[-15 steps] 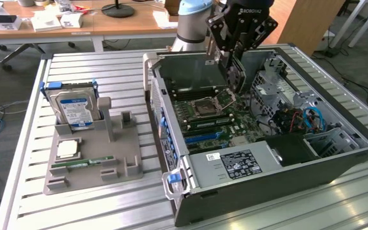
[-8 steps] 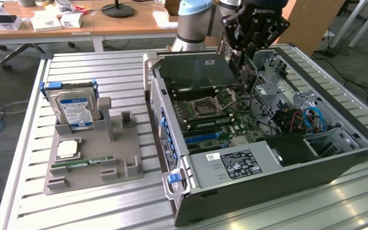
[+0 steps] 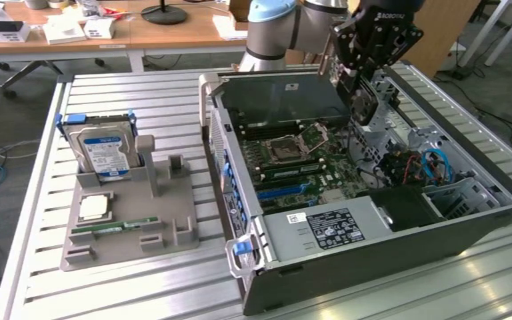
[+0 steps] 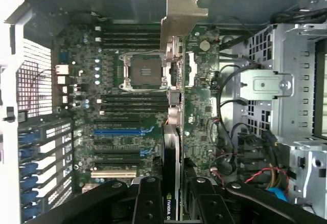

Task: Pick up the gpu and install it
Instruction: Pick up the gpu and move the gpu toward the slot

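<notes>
Closed on the gpu [image 3: 363,100], the pincer [image 3: 356,72] hung over the open computer case [image 3: 469,220], its fingers [image 4: 148,203] narrow and pressed on both flat sides of the card. The gpu was held on its edge, high over the motherboard [image 3: 314,167] and not touching it. I think this was so that its lower edge could face the board. Its silver bracket [image 4: 184,14] pointed toward one wall of the case. The case lay on its side on the table [image 3: 123,93] with the cover off, probably so that the board faced up and could be reached from above.

From the wrist view the card seemed to lie crosswise to the long slots [image 4: 122,131], so it did not look lined up with them.

Near the card were the processor socket [image 3: 293,143], a bundle of cables [image 3: 429,167] and the metal drive cage [image 4: 265,83]; the cables looked like the closest thing in the way. Well apart, at the exterior view's left, a grey holder [image 3: 181,233] carried a hard drive [image 3: 105,153].
</notes>
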{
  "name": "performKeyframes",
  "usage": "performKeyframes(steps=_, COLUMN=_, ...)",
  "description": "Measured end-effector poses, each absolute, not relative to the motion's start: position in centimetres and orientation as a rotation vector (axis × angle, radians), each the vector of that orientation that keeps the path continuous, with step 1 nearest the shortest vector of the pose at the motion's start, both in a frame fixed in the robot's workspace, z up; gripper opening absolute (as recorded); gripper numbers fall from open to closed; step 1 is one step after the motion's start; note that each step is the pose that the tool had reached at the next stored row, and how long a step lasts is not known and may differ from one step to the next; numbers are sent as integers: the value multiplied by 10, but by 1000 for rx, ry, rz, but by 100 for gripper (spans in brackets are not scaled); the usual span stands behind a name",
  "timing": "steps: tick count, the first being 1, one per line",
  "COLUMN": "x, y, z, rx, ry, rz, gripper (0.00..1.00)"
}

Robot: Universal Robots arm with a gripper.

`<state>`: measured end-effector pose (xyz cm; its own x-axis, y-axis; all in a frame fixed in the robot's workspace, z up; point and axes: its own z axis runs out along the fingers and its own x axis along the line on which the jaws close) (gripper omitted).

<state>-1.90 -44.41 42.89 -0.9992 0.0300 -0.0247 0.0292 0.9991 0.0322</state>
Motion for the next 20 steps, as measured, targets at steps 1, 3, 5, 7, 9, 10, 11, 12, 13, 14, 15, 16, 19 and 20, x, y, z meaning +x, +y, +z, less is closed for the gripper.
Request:
performKeyframes(steps=1, x=-15, y=-444, z=429, rx=46, ry=3116, rz=50, gripper=26)
performKeyframes(steps=3, x=-8, y=-444, z=429, rx=46, ry=3116, rz=50, gripper=26)
performKeyframes(steps=5, x=-1, y=-444, z=429, rx=46, ry=3116, rz=50, gripper=26)
performKeyframes(steps=7, x=7, y=-444, z=429, rx=46, ry=3116, rz=50, gripper=26)
performKeyframes(steps=9, x=13, y=-444, z=429, rx=46, ry=3116, rz=49, gripper=26)
performKeyframes(steps=10, x=15, y=-444, z=429, rx=46, ry=3116, rz=49, gripper=26)
performKeyframes(steps=11, x=17, y=-444, z=429, rx=46, ry=3116, rz=50, gripper=26)
performKeyframes(steps=12, x=18, y=-444, z=429, rx=46, ry=3116, rz=50, gripper=26)
performKeyframes(steps=13, x=20, y=-444, z=429, rx=46, ry=3116, rz=50, gripper=26)
performKeyframes(steps=14, x=22, y=-444, z=429, rx=46, ry=3116, rz=50, gripper=26)
performKeyframes(steps=15, x=25, y=-444, z=429, rx=46, ry=3116, rz=50, gripper=26)
performKeyframes(steps=16, x=28, y=-444, z=429, rx=46, ry=3116, rz=50, gripper=26)
performKeyframes(steps=19, x=32, y=-444, z=429, rx=46, ry=3116, rz=50, gripper=26)
performKeyframes(steps=20, x=32, y=-444, z=429, rx=46, ry=3116, rz=50, gripper=26)
